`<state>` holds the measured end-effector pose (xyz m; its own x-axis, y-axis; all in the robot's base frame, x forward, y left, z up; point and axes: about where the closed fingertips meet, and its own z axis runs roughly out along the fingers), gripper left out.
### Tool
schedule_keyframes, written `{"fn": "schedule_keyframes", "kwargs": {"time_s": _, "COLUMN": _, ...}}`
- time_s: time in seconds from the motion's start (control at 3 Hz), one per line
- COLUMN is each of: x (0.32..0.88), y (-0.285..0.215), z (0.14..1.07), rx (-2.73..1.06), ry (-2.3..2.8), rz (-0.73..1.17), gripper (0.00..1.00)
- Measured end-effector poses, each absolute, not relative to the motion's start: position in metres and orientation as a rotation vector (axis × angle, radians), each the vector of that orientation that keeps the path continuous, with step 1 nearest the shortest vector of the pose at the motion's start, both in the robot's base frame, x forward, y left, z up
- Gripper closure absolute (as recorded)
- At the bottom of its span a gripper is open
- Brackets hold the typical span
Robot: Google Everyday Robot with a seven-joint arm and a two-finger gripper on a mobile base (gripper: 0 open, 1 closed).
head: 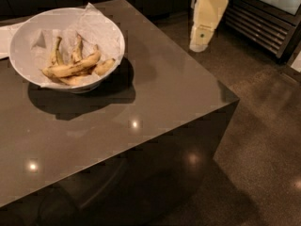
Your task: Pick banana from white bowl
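Top left on the table point(155, 93), near its far edge, sits the white bowl point(22, 48), upright, lined w/ crumpled white paper point(96, 25) that pokes up past the rim at the back. Banana point(70, 68) lies inside on the paper, toward the front-bottom of the bowl: one long yellow-brown piece lying across, w/ several smaller pieces & stems bunched behind and beside it, all touching. Bowl throws a dark shadow on the table to its front and right.

Gripper point(199, 40) is at top right, cream-colored, hanging tip-down off the table's far-right side, over the floor point(263, 126), well apart from bowl & banana and touching nothing. Can't tell whether it's apart or together.

Behind the gripper stands a dark unit w/ horizontal slats point(263, 27). A flat white thing point(3, 41) shows at the left edge, partly behind the bowl. Table top is dark, glossy, w/ small light spots reflected on it.
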<state>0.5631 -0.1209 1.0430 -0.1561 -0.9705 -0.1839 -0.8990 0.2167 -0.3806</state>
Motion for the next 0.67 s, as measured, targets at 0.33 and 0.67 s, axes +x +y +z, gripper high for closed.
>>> {"fn": "schedule_keyframes", "kwargs": {"time_s": 0.33, "x": 0.5687, "y": -0.1123, "z": 1.0487, "rx": -1.725, "ry": 2.083, "rz": -0.255, "gripper": 0.00}}
{"fn": "schedule_keyframes", "kwargs": {"time_s": 0.67, "x": 0.5752, "y": -0.1106, "z": 1.0488, "rx": -1.740, "ry": 2.031, "rz": -0.235, "gripper": 0.00}}
